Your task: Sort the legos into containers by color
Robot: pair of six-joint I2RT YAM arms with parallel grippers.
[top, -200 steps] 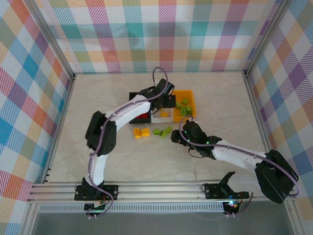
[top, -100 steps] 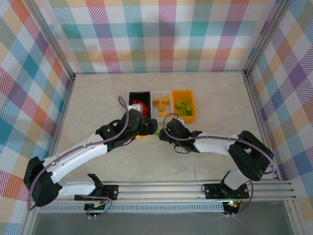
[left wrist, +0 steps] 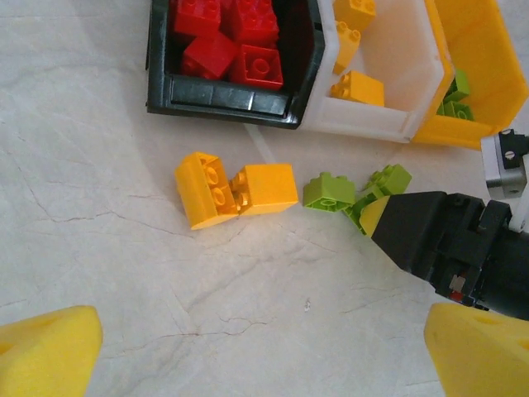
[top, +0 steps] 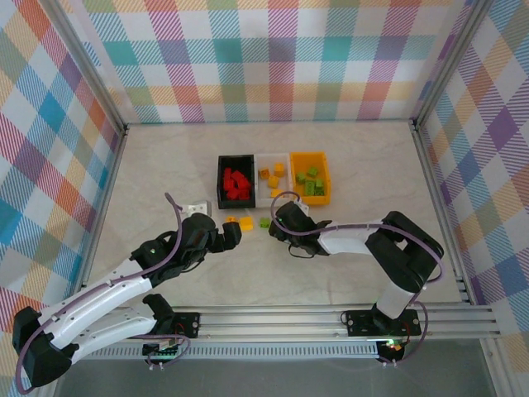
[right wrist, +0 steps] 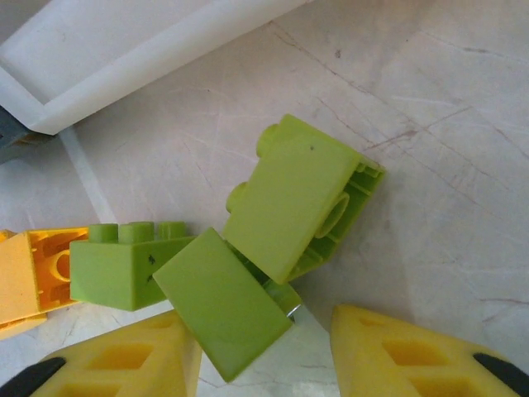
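Three bins stand side by side: the black bin (top: 221, 184) with red legos (left wrist: 240, 33), the white bin (top: 261, 192) with yellow-orange legos (left wrist: 357, 87), and the orange bin (top: 324, 165) with lime green ones. In front of them two yellow-orange bricks (left wrist: 235, 190) lie loose on the table. Right of those lie three green bricks (right wrist: 302, 194), (right wrist: 124, 265), (right wrist: 223, 302). My right gripper (right wrist: 264, 364) is open, its yellow fingers either side of the nearest tilted green brick. My left gripper (left wrist: 260, 339) hangs open and empty over bare table, short of the yellow-orange bricks.
The right gripper's black body (left wrist: 438, 236) reaches in from the right, close to the green bricks. The white bin's front wall (right wrist: 124, 58) stands just beyond them. The pale table (top: 165, 165) stretches left of the bins, and checkered walls enclose it.
The left arm has swung away from the bins and pulled back toward the near left. The right gripper has slid left up to the loose green bricks.
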